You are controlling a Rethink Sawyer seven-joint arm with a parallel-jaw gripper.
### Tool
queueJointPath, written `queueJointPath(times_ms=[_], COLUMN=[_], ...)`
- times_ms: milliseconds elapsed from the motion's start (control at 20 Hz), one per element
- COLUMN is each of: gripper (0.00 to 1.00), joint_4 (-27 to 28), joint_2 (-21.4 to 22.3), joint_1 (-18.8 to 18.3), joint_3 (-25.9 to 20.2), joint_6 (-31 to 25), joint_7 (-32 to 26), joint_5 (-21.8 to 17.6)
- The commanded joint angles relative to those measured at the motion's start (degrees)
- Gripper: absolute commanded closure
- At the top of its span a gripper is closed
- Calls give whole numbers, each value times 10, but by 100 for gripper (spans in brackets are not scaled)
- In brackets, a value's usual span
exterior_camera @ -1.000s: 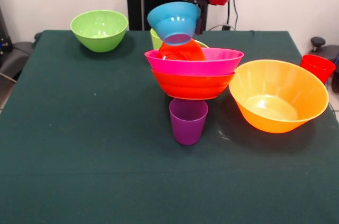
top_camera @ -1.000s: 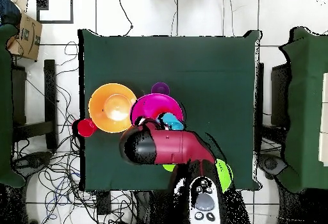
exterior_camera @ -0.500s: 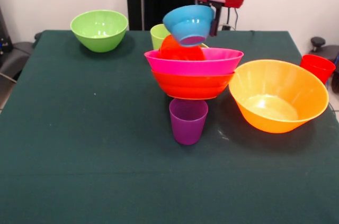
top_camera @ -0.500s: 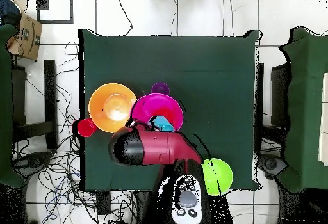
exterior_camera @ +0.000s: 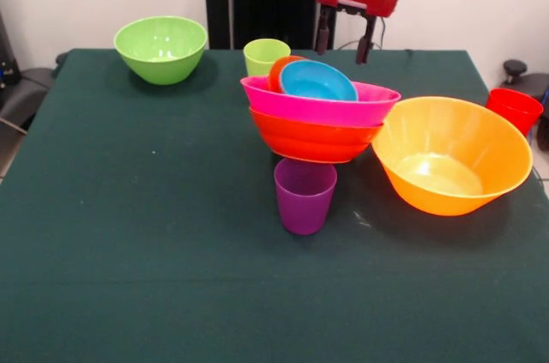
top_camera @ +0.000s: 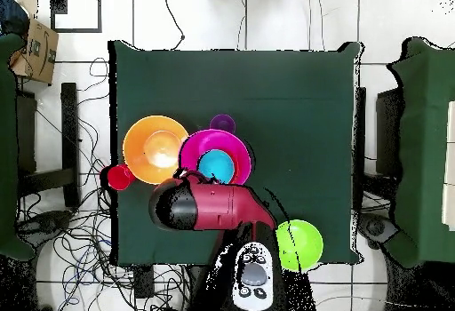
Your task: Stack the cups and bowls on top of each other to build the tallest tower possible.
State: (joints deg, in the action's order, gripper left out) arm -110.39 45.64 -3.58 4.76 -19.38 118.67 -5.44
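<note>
The tower is a pink bowl (exterior_camera: 322,107) (top_camera: 197,147) resting on a red-orange bowl (exterior_camera: 313,140). A small blue bowl (exterior_camera: 317,81) (top_camera: 216,165) lies tilted inside the pink one, with a small orange-red bowl (exterior_camera: 280,71) tucked behind it. My gripper (exterior_camera: 344,39) hangs open and empty just above and behind the pile. A purple cup (exterior_camera: 304,196) (top_camera: 222,123) stands upright in front of the pile, close to it. A lime green cup (exterior_camera: 266,56) stands behind the pile. In the overhead view the arm (top_camera: 200,205) hides the gripper.
A large orange bowl (exterior_camera: 450,153) (top_camera: 156,147) sits right of the pile in the front view. A red cup (exterior_camera: 513,110) (top_camera: 118,177) stands beyond it at the table's edge. A lime green bowl (exterior_camera: 161,47) (top_camera: 298,243) sits at the far left corner.
The blue bowl, held above the pile a second ago, has been let go and now lies in the pink bowl. The gripper has opened and shifted right.
</note>
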Motion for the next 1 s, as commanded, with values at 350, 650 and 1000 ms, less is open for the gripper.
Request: queueJointPath(times_ms=[350, 650, 1000], gripper=[0, 0, 0], joint_4=[-14, -15, -9], joint_2=[1, 2, -4], joint_1=[1, -4, -4], joint_3=[-1, -2, -8], joint_6=[10, 9, 4], joint_7=[92, 82, 84], joint_5=[30, 33, 41])
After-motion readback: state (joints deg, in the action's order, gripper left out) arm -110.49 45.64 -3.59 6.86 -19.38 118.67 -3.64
